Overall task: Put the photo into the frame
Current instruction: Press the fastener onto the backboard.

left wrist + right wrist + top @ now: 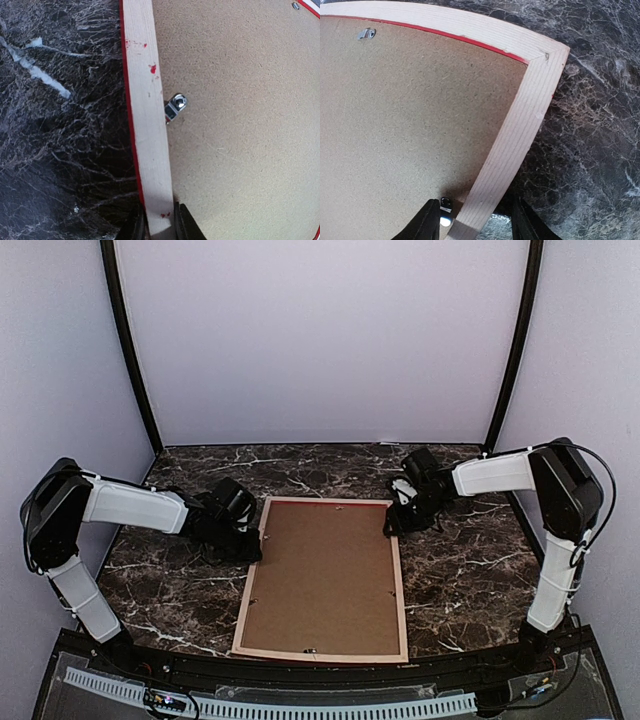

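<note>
My left tool [160, 227] is nearly closed and pinching the frame [320, 653]. One finger sits on the outer side of the frame's left pale wood rail and the other on the inner side, both apparently touching the wood. My right tool [476, 220] stands about half open, straddling the frame's right rail just short of its far corner. There is a visible gap on the outer side, so I read it as not gripping yet. Its inner finger sits just beside a small metal clip [445, 204] at the rail's inner edge. The frame lies flat, back side up, with only a thin red line of its front showing along the rail edges. The brown backing board [325, 575] fills the frame's opening and looks seated. A retaining clip [175, 106] on the left rail reaches over the board's edge. The dark marbled tabletop [470, 570] shows on the left, right and far sides of the frame, with nothing else lying on it. I cannot see the photo in any view. It may already lie under the board, inside the frame, but I cannot confirm that. If it is in there, loading is essentially done, and what remains is checking the clips and perhaps turning the frame face up. If not, the board has yet to come out.
</note>
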{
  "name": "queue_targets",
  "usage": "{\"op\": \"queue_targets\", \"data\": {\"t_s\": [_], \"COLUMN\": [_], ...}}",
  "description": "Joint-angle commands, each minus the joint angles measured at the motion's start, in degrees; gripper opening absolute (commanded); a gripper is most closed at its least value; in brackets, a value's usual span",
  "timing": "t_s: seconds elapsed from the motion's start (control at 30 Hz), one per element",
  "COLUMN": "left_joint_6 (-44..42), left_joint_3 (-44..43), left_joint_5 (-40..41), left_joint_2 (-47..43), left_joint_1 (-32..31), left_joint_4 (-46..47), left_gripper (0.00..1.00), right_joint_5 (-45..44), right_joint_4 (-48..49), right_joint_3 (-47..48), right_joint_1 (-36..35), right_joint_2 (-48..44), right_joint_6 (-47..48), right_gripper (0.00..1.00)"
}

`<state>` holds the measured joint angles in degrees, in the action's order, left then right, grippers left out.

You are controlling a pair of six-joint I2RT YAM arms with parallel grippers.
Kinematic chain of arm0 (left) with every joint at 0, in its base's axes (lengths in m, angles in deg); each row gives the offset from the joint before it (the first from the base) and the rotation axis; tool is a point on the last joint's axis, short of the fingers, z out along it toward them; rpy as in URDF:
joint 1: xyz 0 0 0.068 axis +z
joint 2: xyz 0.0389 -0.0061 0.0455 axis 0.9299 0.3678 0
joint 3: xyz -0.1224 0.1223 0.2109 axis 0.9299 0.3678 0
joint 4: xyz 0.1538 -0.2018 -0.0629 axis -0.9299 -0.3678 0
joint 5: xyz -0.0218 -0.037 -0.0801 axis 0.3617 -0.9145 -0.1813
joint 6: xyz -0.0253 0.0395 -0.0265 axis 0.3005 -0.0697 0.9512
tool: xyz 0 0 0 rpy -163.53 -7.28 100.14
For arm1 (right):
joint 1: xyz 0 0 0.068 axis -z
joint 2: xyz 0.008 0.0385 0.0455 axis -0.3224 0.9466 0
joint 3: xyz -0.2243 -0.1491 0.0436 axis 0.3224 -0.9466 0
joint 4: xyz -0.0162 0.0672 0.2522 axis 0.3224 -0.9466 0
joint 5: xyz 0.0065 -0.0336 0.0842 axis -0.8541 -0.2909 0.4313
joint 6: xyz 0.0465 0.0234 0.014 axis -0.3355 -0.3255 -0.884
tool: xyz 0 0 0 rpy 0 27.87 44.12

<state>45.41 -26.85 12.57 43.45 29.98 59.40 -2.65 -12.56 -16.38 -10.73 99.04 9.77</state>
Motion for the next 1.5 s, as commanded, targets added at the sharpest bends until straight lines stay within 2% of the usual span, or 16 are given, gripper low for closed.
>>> {"op": "queue_targets", "data": {"t_s": [0.0, 0.17, 0.43, 1.0, 1.47], "left_joint_6": [-0.54, -0.54, -0.54, -0.54, -0.54], "left_joint_3": [1.23, 1.44, 1.58, 1.63, 1.84], "left_joint_5": [-0.6, -0.58, -0.47, -0.59, -0.5], "left_joint_2": [1.18, 1.05, 0.98, 0.99, 1.03], "left_joint_1": [-0.46, -0.47, -0.46, -0.44, -0.48], "left_joint_4": [-2.65, -2.63, -2.55, -2.61, -2.7], "left_gripper": [0.22, 0.22, 0.22, 0.22, 0.21], "right_joint_5": [-0.78, 1.3, 9.33, -0.67, -1.62], "right_joint_4": [-1.91, -0.63, 3.08, 0.68, 1.24], "right_joint_3": [-0.04, -0.36, -1.67, -1.46, -1.67], "right_joint_1": [-0.52, -0.35, 1.18, 0.37, 0.18], "right_joint_2": [1.02, 0.1, -1.15, 0.47, 1.07], "right_joint_6": [1.59, 1.12, -2.12, 0.22, 4.49], "right_gripper": [0.5, 0.49, 0.5, 0.45, 0.37]}}
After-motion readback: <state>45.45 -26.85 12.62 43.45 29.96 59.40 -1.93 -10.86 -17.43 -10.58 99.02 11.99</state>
